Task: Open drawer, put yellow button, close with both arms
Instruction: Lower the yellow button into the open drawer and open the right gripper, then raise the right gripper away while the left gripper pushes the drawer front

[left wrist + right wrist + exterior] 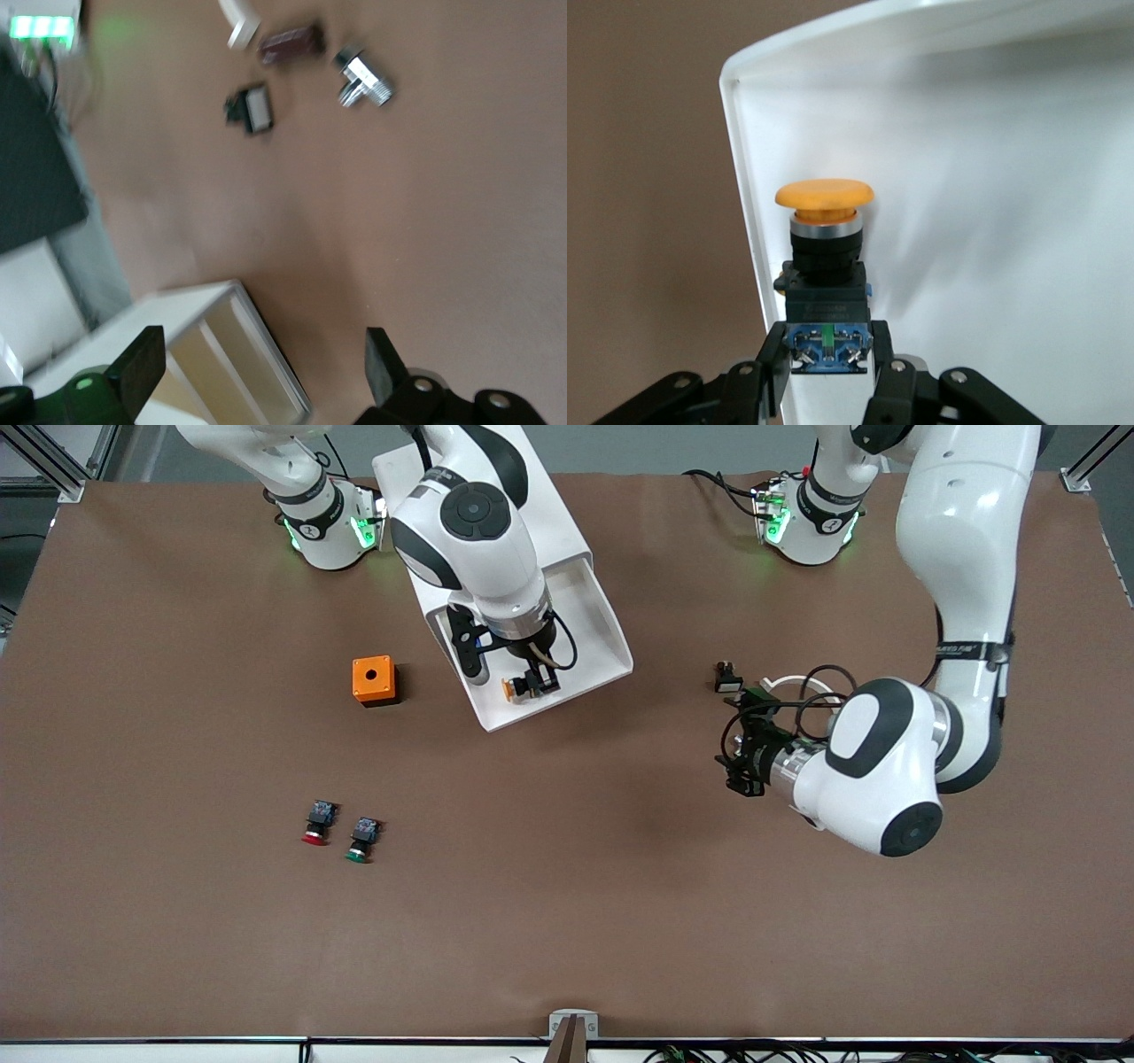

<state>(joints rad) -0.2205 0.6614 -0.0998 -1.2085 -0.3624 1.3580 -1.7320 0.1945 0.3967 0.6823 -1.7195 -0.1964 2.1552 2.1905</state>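
The top drawer [595, 622] stands pulled out of the white cabinet [394, 467] as a shallow white tray. My right gripper [530, 685] is shut on the yellow button [512, 688] and holds it over the drawer's front end, close to the side rim. In the right wrist view the fingers [773, 359] grip the button's blue-and-black body, with the yellow cap [824, 197] pointing away over the white drawer floor [983, 195]. My left gripper [742, 753] is open and empty over the bare table toward the left arm's end. Its wrist view shows its open fingers [142, 363] and the cabinet's cream drawer fronts [226, 350].
An orange box with a round hole [373, 680] sits beside the drawer toward the right arm's end. A red-capped switch [316, 823] and a green-capped switch [361, 841] lie nearer the front camera. A small black part [726, 679], a chrome fitting [363, 80] and other small parts lie by the left gripper.
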